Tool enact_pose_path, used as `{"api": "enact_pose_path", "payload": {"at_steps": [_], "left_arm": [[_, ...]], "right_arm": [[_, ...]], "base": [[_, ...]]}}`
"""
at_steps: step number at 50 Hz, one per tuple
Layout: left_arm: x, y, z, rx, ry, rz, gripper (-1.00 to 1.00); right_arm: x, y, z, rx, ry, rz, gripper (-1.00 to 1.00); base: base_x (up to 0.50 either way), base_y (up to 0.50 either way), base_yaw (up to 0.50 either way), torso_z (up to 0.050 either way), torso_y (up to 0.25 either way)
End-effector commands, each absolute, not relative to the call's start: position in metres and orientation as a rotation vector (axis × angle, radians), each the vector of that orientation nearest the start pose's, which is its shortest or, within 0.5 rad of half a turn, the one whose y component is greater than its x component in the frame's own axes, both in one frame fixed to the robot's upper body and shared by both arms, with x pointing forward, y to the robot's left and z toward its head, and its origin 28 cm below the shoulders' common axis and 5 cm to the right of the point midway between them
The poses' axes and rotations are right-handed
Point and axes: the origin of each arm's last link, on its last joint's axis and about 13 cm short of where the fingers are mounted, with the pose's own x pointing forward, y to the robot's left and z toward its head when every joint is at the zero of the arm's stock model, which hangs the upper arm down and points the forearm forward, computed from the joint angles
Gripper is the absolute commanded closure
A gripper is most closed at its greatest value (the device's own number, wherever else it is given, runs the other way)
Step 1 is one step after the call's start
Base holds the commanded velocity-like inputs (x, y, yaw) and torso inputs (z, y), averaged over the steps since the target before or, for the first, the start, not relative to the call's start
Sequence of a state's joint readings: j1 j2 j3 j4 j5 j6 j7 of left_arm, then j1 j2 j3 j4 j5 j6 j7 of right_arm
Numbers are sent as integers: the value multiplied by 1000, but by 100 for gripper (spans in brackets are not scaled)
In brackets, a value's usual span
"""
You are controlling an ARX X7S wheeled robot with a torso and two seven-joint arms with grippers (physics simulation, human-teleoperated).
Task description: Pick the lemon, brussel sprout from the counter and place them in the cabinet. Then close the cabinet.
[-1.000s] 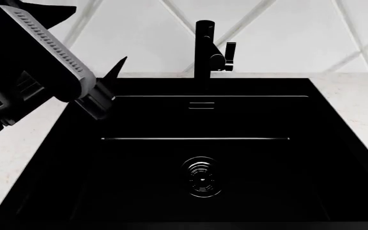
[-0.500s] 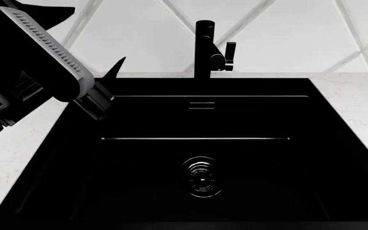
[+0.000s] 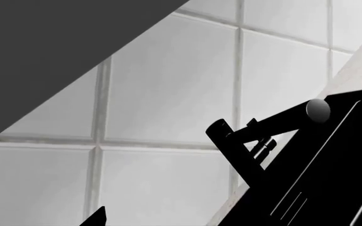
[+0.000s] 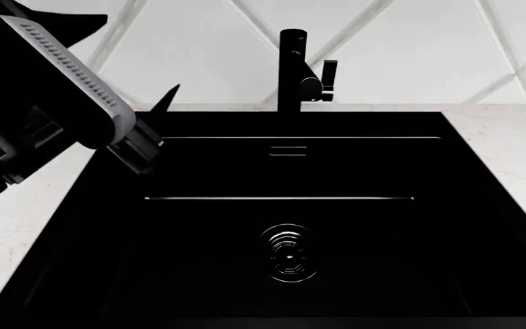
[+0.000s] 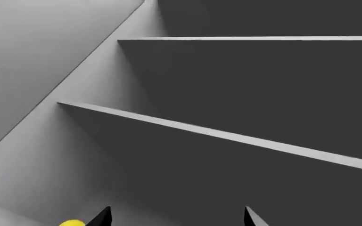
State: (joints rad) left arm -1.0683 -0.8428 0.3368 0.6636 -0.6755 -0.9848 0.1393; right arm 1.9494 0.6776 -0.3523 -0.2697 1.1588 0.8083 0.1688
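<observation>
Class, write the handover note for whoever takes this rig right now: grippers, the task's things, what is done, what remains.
Left gripper: raised over the sink's left edge, holding nothing seen; jaw state unclear.
Right gripper: inside the cabinet, fingertips apart, empty.
Lemon: in the cabinet beside the right gripper.
Brussel sprout: not in any view.
Left: locate and shelve the sprout, then close the cabinet.

- Lemon [image 5: 73, 223]: bright yellow, smooth; only a small rounded part is seen at the edge of the right wrist view, inside the grey cabinet [image 5: 244, 89], low on the cabinet floor by the side wall, under two shelves. Pose can't be told.
- Tabletop [image 4: 519, 130]: white marble-look w/ faint beige specks, seen in the head view on both sides of and behind the black sink [image 4: 286, 226] set into it.
- Cabinet: plain grey interior, seen open from inside.
</observation>
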Motion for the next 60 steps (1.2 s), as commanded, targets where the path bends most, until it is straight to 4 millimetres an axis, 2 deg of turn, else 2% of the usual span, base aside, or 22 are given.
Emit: {"api": "enact_pose_path", "payload": {"at_steps": [1, 17, 20, 24, 38, 48, 60], "left_arm": [[240, 278, 313, 637, -289, -449, -100], [237, 278, 316, 634, -299, -422, -100], [237, 279, 318, 629, -306, -408, -100], [238, 279, 318, 627, -308, -406, -100], [239, 278, 316, 627, -307, -411, -100], [239, 278, 314, 625, -302, -412, -100], [240, 277, 315, 622, -307, -410, -100]], "right_arm": [[162, -148, 494, -272, -1000, 611, -100], [152, -153, 474, -319, -921, 698, -100], [144, -162, 451, -331, -847, 737, -100], [142, -166, 440, -330, -826, 748, -100], [137, -170, 429, -339, -824, 769, -100], [129, -170, 424, -320, -856, 854, -100], [137, -172, 405, -338, -729, 853, -100]], "base": [[0, 0, 0, 0, 0], [0, 0, 0, 0, 0], [0, 0, 0, 0, 0], [0, 0, 0, 0, 0], [0, 0, 0, 0, 0], [0, 0, 0, 0, 0], [0, 0, 0, 0, 0]]}}
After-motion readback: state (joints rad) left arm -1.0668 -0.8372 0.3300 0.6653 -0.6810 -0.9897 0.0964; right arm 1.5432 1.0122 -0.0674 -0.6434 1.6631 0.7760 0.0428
